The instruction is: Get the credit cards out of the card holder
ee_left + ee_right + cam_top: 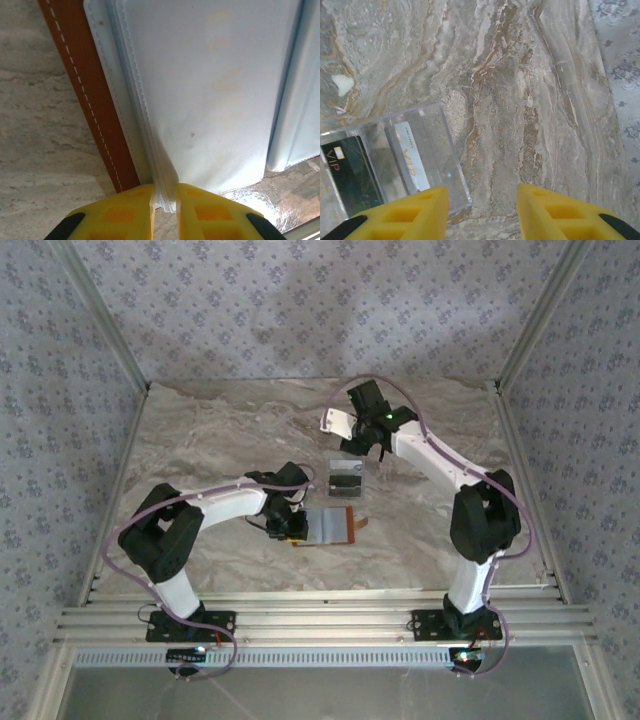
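The card holder [332, 525] lies open on the table, grey-blue lining up, with its orange-brown edge [82, 95] along one side. My left gripper [165, 207] [292, 524] is shut on the edge of the holder's pale lining [210, 85]. Two credit cards lie side by side in a clear tray [440, 135]: a dark one [347, 172] and a pale silvery one [410, 157]. My right gripper [482, 210] [375, 452] hangs open over bare table just beyond the tray, with nothing between its fingers.
The clear tray [347, 478] sits just beyond the card holder, near the table's middle. Patterned walls close in the marble table [220, 430] at the back and sides. The arms' bases stand on a metal rail [320, 625] at the near edge.
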